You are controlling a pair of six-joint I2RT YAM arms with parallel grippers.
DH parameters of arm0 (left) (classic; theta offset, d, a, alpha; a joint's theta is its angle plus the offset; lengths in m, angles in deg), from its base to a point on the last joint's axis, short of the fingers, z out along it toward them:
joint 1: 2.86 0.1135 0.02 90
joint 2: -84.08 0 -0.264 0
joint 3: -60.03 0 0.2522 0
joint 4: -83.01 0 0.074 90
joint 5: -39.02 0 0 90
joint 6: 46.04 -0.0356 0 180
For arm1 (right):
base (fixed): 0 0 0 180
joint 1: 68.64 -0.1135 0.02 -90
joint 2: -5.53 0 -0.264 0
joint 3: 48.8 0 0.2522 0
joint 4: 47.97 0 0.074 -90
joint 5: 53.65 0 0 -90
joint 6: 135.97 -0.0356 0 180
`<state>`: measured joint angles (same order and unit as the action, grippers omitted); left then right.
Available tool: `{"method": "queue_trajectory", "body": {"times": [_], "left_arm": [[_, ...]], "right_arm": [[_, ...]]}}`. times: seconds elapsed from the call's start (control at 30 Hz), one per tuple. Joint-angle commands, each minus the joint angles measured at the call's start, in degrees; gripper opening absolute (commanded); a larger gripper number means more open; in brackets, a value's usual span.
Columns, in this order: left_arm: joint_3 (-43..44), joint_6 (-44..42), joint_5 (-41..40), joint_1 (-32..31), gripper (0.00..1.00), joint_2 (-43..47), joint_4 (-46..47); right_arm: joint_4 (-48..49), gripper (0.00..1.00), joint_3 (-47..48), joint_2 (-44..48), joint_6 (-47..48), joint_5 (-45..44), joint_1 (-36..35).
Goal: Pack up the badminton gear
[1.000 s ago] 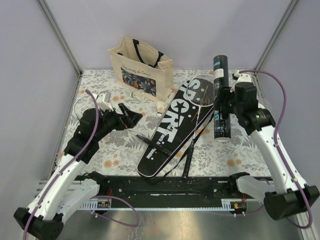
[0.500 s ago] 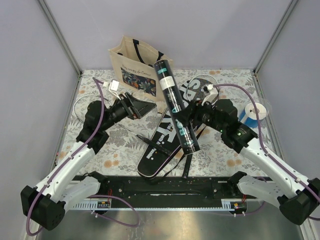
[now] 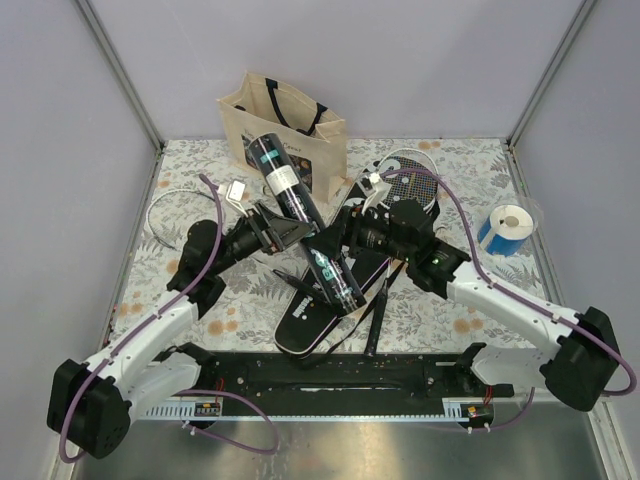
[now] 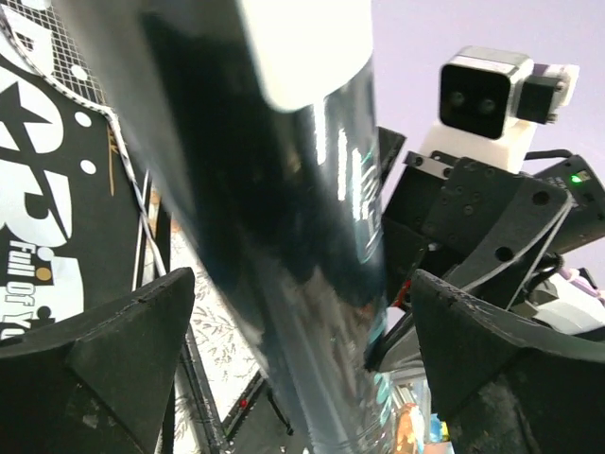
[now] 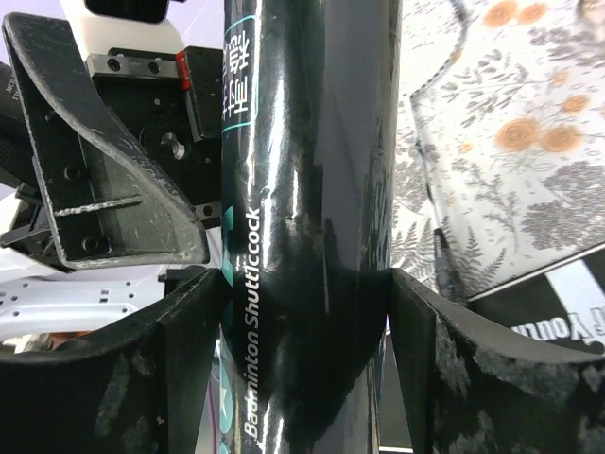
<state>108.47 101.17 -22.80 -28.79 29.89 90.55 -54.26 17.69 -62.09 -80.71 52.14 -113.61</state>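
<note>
Top external: tube point(image 3: 296, 205) in right end effector point(image 3: 332, 250); left end effector point(image 3: 288, 228) wide, maybe clear.

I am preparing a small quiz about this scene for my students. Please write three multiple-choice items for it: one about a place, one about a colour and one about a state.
1. Where on the table is the blue-and-white roll?
A) near left corner
B) right side
C) centre

2. What colour is the long tube?
A) white
B) red
C) black

3. What is the state of the right gripper?
A) open and empty
B) shut on the long tube
C) out of view

Answers:
1 B: the roll stands at the far right in the top view.
2 C: the body of the tube is glossy black in every view.
3 B: both fingers press on the sides of the tube in the right wrist view.
</note>
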Motion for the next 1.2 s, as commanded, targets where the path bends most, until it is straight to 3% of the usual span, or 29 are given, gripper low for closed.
{"method": "queue_trajectory", "body": {"times": [0.0,0.1,0.2,0.27,0.33,0.43,0.53,0.73,0.83,0.97,1.17], "left_arm": [[-2.3,3.3,0.1,-0.3,0.99,1.1,9.8],[-2.9,4.0,-0.2,-0.3,0.95,0.3,9.6],[-3.8,6.2,-2.0,-0.3,0.73,0.8,9.5],[-4.8,8.0,-4.3,-0.2,0.59,2.1,9.3],[-5.2,8.8,-6.8,-0.1,0.47,4.0,7.7],[-4.4,8.3,-10.9,-0.1,0.39,7.1,3.5],[-2.0,7.1,-15.0,0.1,0.37,9.7,-3.4],[2.2,3.9,-32.0,1.1,0.41,14.7,-19.9],[1.5,5.7,-35.6,3.9,0.41,17.8,-23.0],[-0.8,9.3,-40.7,4.8,0.41,22.5,-24.8],[-3.5,15.0,-44.0,4.8,0.40,26.8,-25.1]], "right_arm": [[9.8,0.43,2.9,-2.8,-2.6,5.7,-1.2],[10.3,0.44,3.0,-3.9,-2.8,7.0,-1.7],[9.9,0.48,2.6,-4.4,-2.4,8.6,-1.7],[10.1,0.57,1.9,-4.1,-2.3,9.4,-1.7],[9.7,0.77,0.9,-3.1,-1.9,9.3,-1.7],[7.7,0.92,-0.2,-0.9,-0.1,8.6,-1.7],[6.5,0.99,-1.7,2.0,0.8,7.8,-1.6],[2.0,0.96,-5.7,9.9,-4.9,-3.3,-1.7],[4.1,0.86,-9.5,13.6,-10.7,-6.8,-1.7],[11.8,0.71,-14.1,14.0,-18.0,-4.5,-1.7],[20.1,0.60,-15.9,9.4,-22.8,1.1,-1.7]]}}
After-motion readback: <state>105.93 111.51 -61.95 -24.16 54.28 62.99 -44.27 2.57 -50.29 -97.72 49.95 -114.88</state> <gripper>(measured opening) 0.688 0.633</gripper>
